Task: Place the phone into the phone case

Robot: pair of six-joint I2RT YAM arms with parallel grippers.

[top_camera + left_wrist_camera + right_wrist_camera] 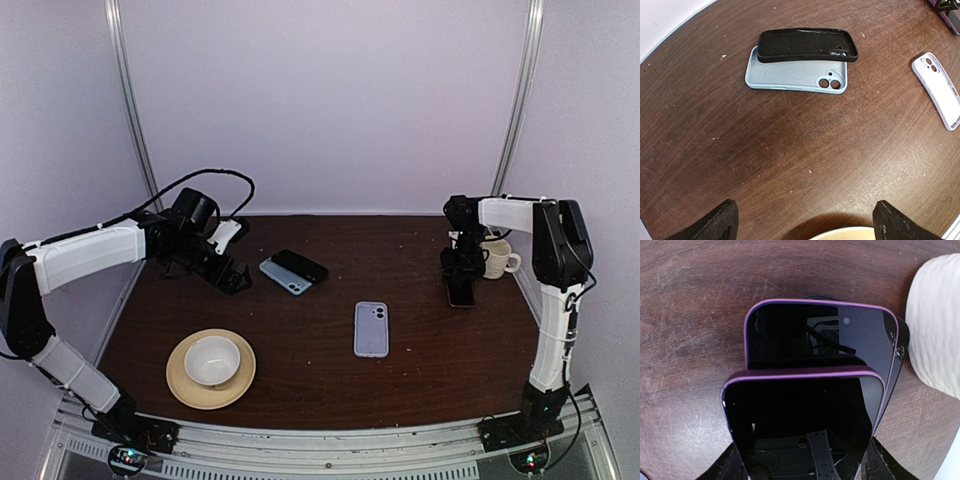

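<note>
In the top view my worry is the long carry. The phone [461,292] sits at the far right under my right pincer [461,274], just beside the mug [497,258]. The pale lavender phone case lies well apart in the middle, and a black and a light-blue shell lie at the back left that I could mistake for the goal. My left pincer [236,279] hangs near those two shells, but this view is too small to show either opening. In the left wrist view the danger is at those two wrong shells. The black one lies askew across a light-blue shell [790,77], so pressing a phone in there by mistake might only skate the top piece across the bench [790,160]. My left fingers [715,225] stand wide apart with nothing between them, and a plate [845,233] rim shows at the lower edge. In the right wrist view the risk is a slip. The glossy phone is pinched by its edges only and hangs over a second dark-screened slab [830,335] that has a black edge under it, so a drop or a low swing could knock that pile or the mug. My right fingers [875,460] are closed in on the phone's two long sides, as far as I can judge.
</note>
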